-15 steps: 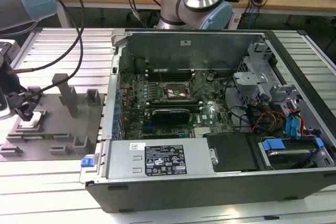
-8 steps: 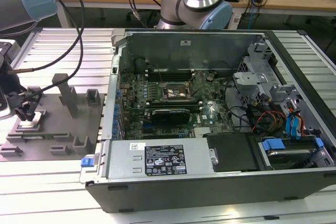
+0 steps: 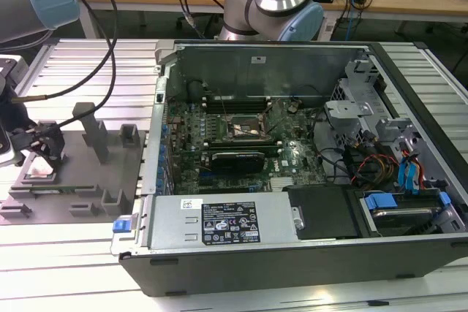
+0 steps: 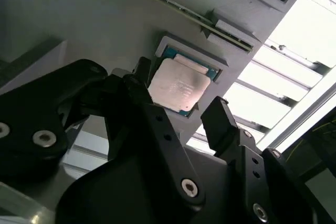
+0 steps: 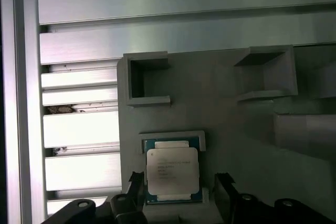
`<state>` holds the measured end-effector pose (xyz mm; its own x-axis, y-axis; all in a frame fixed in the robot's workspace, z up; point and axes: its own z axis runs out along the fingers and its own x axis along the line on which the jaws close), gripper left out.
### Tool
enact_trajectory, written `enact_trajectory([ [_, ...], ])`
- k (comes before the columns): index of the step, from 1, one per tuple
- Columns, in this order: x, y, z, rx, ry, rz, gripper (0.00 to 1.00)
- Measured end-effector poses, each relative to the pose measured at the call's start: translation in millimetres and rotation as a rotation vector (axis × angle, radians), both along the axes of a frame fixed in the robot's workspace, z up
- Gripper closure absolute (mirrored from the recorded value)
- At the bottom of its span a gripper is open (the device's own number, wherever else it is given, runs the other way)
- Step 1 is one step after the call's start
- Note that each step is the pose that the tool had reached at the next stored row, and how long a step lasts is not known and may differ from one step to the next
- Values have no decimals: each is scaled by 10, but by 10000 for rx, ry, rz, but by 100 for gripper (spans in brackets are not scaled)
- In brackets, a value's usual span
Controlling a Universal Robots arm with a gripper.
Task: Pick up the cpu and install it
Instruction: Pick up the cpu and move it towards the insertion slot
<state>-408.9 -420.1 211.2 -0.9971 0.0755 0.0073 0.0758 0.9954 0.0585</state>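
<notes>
The cpu (image 5: 172, 171) is a small square chip with a silvery top and a green rim. It lies flat in a shallow recess of the gray tray (image 5: 220, 108). In both wrist views my gripper (image 5: 179, 184) hangs just above it, open, with one black finger (image 5: 135, 183) on each side of the chip and a small gap to each edge. The same chip (image 4: 176, 85) shows between the fingers (image 4: 218, 119) in the second wrist view. In the exterior view my gripper (image 3: 44, 144) is low over the tray (image 3: 80, 180) at the exterior view's left. The motherboard socket (image 3: 245, 129) sits in the open computer case.
The open computer case (image 3: 292, 239) has raised metal walls, cables and drive bays on the exterior view's right. The tray carries several upright gray blocks (image 3: 95, 133) and box-shaped pockets (image 5: 149, 80). A ribbed aluminium table (image 3: 88, 63) lies under everything.
</notes>
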Motion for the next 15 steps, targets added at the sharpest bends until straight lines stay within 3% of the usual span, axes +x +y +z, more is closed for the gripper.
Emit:
enact_trajectory([
  [1,0,1,-1,0,0,0,34],
  [2,-6,4,0,0,-87,-3,34],
  [5,-12,4,-17,0,-454,0,34],
  [6,-21,5,-44,1,-476,0,34],
  [12,-56,34,-92,1,-461,2,34],
  [14,-58,35,-105,0,-385,-2,34],
  [15,-57,35,-114,1,-315,-1,34],
])
